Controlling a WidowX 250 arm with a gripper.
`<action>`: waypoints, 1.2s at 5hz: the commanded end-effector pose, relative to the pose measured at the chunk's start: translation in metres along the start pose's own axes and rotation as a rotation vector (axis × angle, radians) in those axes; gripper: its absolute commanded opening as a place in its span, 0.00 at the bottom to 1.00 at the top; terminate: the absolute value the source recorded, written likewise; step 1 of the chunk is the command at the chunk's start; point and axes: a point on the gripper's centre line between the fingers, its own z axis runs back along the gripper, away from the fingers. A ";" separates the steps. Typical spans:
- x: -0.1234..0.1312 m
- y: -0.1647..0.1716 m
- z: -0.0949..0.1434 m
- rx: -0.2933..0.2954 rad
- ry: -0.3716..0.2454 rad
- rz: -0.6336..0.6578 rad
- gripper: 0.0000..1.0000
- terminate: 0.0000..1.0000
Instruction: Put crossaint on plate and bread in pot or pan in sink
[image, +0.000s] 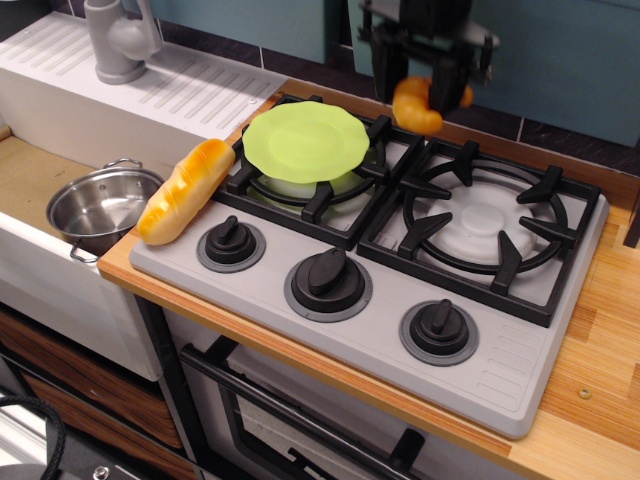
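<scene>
Closed on the crossaint (417, 104), the jaws of the gripper (432, 88) pinch the pastry across its upper part, so that its lower horn hangs free in the air above the back edge of the stove (560, 330), clear of the grates. We see the lime-green plate (305, 140) lying on the left rear burner, to the left of and below the held pastry, with nothing on it. We judge the crossaint to be a light, rigid toy with a glossy, ridged skin; the gloss suggests it may slip or swivel in a narrow pinch, and a hold across its thick middle would seem safer than one near a horn. The bread (186, 190) lies at the stove's left edge, its lower end overhanging toward the pot (100, 208), which stands in the sink (30, 180). We expect the loaf to be equally light and stiff; being longer than the pot is wide, it is probably best taken near mid-length, across its narrow width.
</scene>
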 end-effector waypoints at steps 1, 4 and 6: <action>0.015 0.043 0.054 0.035 -0.092 -0.045 0.00 0.00; 0.003 0.093 0.003 -0.048 -0.103 -0.020 0.00 0.00; -0.027 0.085 -0.018 -0.028 -0.118 0.051 0.00 0.00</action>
